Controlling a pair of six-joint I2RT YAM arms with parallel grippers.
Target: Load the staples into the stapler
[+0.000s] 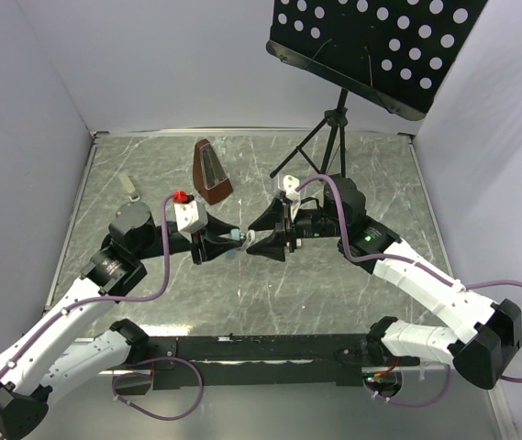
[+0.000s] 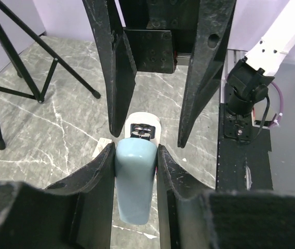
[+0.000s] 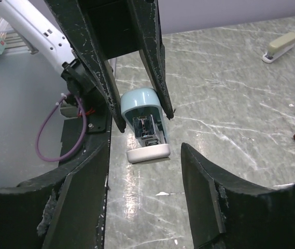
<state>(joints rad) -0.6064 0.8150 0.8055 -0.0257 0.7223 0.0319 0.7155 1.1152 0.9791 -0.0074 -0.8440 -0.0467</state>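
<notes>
My left gripper (image 2: 135, 150) is clenched on the pale blue stapler (image 3: 143, 116), holding it by its body, clear of the table (image 3: 230, 104). My right gripper (image 3: 146, 146) is released, with its jaws either side of the stapler's white end and touching nothing. No strip of staples shows in either gripper, and I cannot tell whether the metal channel holds any. Risk: an off-centre squeeze from the right would twist the stapler in my left grip, or drop it. A beige stapler (image 3: 280, 45) lies well apart, at the far side.
</notes>
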